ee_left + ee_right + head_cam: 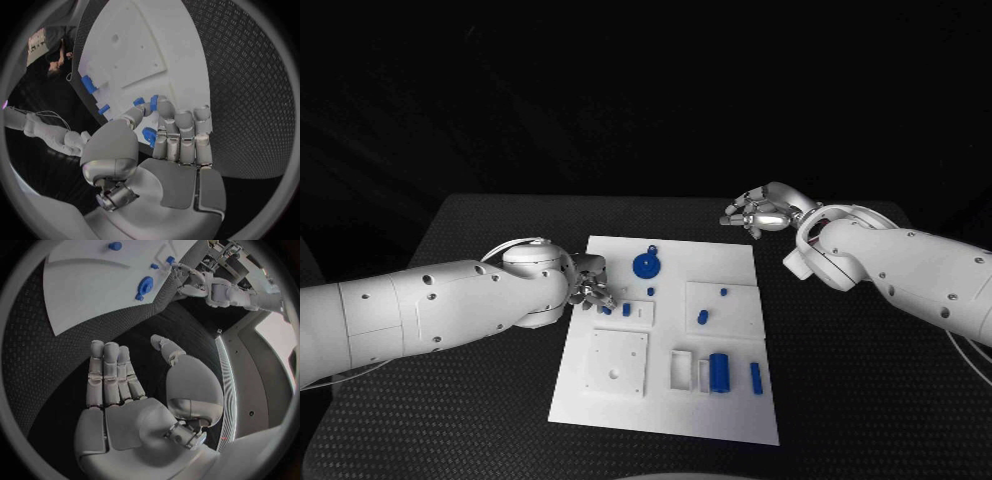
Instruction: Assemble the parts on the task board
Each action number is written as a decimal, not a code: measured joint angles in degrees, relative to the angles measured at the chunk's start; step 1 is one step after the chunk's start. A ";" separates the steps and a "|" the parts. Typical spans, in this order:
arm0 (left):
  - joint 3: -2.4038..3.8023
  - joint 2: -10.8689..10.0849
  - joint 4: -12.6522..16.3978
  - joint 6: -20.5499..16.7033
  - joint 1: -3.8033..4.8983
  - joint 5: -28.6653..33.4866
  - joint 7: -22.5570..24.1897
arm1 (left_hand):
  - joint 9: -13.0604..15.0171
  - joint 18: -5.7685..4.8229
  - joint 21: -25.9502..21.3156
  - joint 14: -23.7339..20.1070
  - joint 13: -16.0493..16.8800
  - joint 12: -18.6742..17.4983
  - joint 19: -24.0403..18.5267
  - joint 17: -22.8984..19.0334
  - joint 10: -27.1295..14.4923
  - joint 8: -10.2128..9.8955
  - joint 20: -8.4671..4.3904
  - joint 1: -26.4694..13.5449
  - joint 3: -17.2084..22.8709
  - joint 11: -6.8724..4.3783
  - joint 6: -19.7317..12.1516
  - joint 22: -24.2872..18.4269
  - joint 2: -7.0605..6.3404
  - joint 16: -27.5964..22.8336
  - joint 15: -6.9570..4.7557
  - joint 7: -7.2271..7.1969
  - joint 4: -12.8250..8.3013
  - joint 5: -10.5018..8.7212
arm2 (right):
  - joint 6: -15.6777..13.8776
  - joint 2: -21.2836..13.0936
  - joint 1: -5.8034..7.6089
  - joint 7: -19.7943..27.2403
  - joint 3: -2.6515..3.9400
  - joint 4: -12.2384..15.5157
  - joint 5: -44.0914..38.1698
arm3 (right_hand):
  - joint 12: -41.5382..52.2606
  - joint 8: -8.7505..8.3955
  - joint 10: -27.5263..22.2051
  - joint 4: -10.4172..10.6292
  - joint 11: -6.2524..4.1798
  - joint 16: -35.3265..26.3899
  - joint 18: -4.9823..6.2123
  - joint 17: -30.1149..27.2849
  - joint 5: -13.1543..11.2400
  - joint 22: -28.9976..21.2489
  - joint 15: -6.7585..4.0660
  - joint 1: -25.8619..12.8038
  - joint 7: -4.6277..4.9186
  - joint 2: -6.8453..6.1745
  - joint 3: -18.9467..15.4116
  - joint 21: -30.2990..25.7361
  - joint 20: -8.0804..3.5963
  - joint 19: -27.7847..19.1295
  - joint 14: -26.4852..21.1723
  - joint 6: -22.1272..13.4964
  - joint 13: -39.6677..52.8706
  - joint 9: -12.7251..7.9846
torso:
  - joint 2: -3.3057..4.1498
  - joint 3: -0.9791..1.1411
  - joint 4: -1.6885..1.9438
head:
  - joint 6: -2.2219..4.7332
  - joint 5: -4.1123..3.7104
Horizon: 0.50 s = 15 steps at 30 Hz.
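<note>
Parts (pixel 718 371) lay scattered on the white task board (pixel 733 420), the left hand (pixel 590 285) pinched a small blue piece (pixel 149 135) at its left edge, wanting a steady, upright insertion, while the right hand (pixel 764 210) hung empty, fingers apart, off the board's far right corner.

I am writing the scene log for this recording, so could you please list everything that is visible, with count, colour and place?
table: one, black, textured, under everything.
task board: one, white plate, middle of the table, with raised white blocks and recesses.
round part: one, blue, disc-like, far end of the board.
small parts: several, blue, spread over the board's middle and near right side; exact count unclear.
part at left fingers: one, blue, against the left hand's fingers; whether it is gripped, I cannot tell.
left hand: one, silver, at the board's left edge.
right hand: one, silver, fingers apart, holding nothing, above the table beyond the board's far right corner.
</note>
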 measured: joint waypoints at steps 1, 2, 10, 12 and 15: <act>0.00 -0.02 0.00 0.00 -0.01 -0.08 0.01 | -0.01 0.00 0.00 0.00 0.00 0.00 0.00 0.00 0.00 0.00 0.00 0.00 0.00 0.01 0.00 0.00 0.00 0.00 0.00 0.00 0.00 0.00 | 0.00 0.01 0.00 0.00 0.00 0.00 0.00 | 0.00 0.00 0.00 0.00 0.00 0.00 0.00 0.00 0.00 0.00 0.00 0.00 0.00 0.00 0.00 0.00 0.00 0.00 0.00 0.00 0.00 0.00 | 0.01 0.00 0.00 | 0.01 -0.01; 0.00 -0.03 0.00 0.00 -0.03 -0.16 0.02 | -0.04 0.00 0.00 0.00 0.00 0.00 0.00 0.00 0.08 0.00 0.00 0.00 0.00 0.08 0.00 0.00 0.00 0.00 0.00 0.00 0.00 -0.01 | 0.00 0.02 0.00 0.00 0.00 0.00 0.00 | 0.00 0.00 0.00 0.00 0.00 0.00 -0.01 0.00 0.00 0.00 0.00 0.00 -0.01 0.00 0.00 0.00 0.00 0.00 0.00 0.00 0.00 0.00 | 0.01 0.00 0.00 | 0.01 -0.01; 0.00 -0.17 0.24 -0.02 -0.09 -0.66 0.00 | -0.15 0.00 0.00 0.00 0.01 0.00 0.00 0.00 0.07 -0.22 0.00 0.23 0.00 0.09 0.00 -0.01 -0.22 0.00 0.00 0.00 0.00 -0.06 | 0.00 0.03 -0.01 0.01 0.00 -0.02 0.00 | 0.00 0.00 0.00 0.00 0.00 0.00 -0.06 -0.01 0.00 0.00 0.00 0.00 -0.07 0.00 0.00 0.00 0.00 0.00 0.00 0.05 0.00 0.01 | -0.01 -0.03 0.00 | -0.07 -0.03; 0.00 -0.22 0.27 -0.04 -0.12 -0.78 -0.07 | -0.12 0.00 0.00 0.00 0.06 0.00 0.00 0.00 0.07 -0.23 0.00 0.22 0.00 0.09 0.00 -0.01 -0.22 0.00 0.00 0.00 -0.01 -0.22 | 0.00 0.02 -0.02 0.01 0.00 -0.02 0.00 | 0.00 0.00 0.00 0.00 0.00 0.00 -0.07 -0.01 0.00 0.00 0.00 0.00 -0.08 0.00 0.00 0.00 0.00 0.00 0.00 0.05 0.00 0.00 | -0.01 -0.03 0.00 | -0.10 -0.05; -0.02 -0.31 0.28 -0.07 -0.17 -1.01 -0.15 | -0.18 0.00 0.00 0.00 0.10 0.00 0.00 0.00 0.07 -0.29 0.00 0.35 0.00 0.10 0.00 -0.01 -0.35 0.00 0.00 0.00 -0.01 -0.12 | 0.00 0.00 -0.02 0.01 0.00 -0.02 0.00 | 0.00 0.00 0.00 0.00 0.00 0.00 -0.08 -0.01 0.00 0.00 0.00 0.00 -0.09 0.00 0.00 0.00 0.00 0.00 0.00 0.06 0.01 0.01 | -0.01 -0.03 0.02 | -0.11 -0.05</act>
